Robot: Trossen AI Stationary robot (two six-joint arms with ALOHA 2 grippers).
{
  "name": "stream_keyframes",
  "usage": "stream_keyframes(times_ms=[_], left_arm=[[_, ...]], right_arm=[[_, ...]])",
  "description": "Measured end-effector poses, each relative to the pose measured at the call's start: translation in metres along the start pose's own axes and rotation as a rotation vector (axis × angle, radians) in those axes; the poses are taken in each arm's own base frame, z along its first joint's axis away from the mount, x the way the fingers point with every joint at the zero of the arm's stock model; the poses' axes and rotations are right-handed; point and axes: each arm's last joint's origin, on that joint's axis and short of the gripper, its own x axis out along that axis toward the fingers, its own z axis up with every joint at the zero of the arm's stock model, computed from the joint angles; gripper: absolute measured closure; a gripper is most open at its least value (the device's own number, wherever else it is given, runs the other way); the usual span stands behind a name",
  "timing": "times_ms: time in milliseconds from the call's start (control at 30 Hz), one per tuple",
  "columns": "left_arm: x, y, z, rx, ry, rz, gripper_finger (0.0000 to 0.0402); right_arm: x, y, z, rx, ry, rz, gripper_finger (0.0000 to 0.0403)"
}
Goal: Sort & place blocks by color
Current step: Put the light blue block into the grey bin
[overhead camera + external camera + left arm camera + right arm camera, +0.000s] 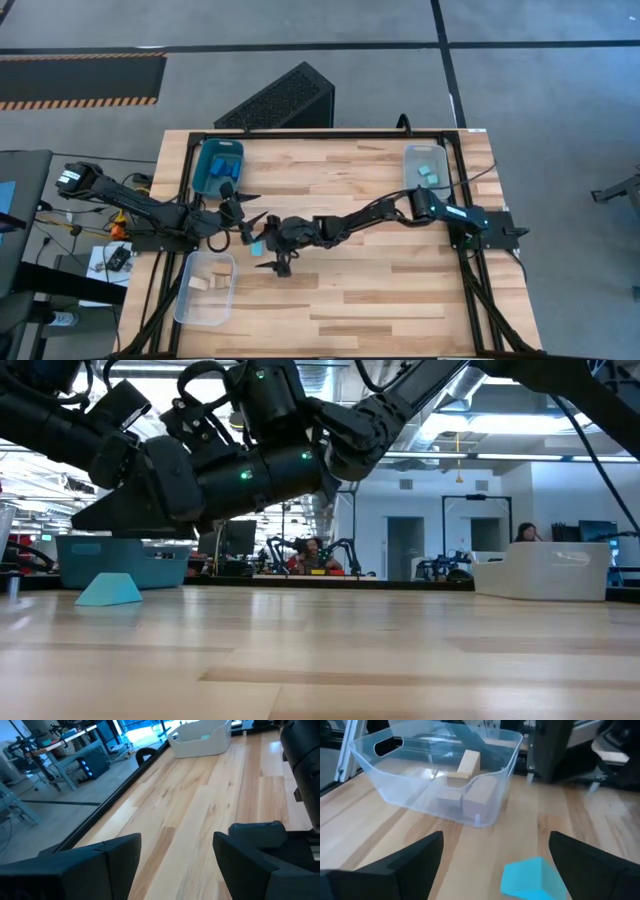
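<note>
The right tool (490, 862) is hanging low over the middle of the worktop (400, 290) with its fingers spread wide and gripping nothing, while a turquoise block (529, 879) is lying on the wood between them, nearer one finger. Just ahead of it, the clear tray (437, 775) is holding pale wooden blocks (468, 764). The left tool (175, 855) is waiting close by, partly open and empty.

overhead down, table-level across, two wrist close-ups
</note>
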Motion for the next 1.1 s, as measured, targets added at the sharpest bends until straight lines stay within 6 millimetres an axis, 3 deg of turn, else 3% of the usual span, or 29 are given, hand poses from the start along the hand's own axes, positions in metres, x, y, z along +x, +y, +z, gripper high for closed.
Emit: stream_keyframes(times_ms=[167,567,900,1100], left_arm=[[0.0,0.0,0.0,-0.002,-0.001,0.003,0.0164],[0.0,0.0,-0.001,0.009,0.01,0.006,0.0164],[0.0,0.001,-0.002,0.012,0.018,0.018,0.0164],[-0.002,0.001,-0.003,0.004,0.022,0.025,0.0164]], right_arm=[[0.009,-0.002,-0.019,-0.005,0.042,0.009,0.0022],[0.025,-0.011,-0.037,0.037,0.073,-0.023,0.0038],[0.022,-0.018,-0.038,0.091,0.131,-0.039,0.016],[0.006,-0.023,-0.033,0.13,0.182,-0.035,0.0255]])
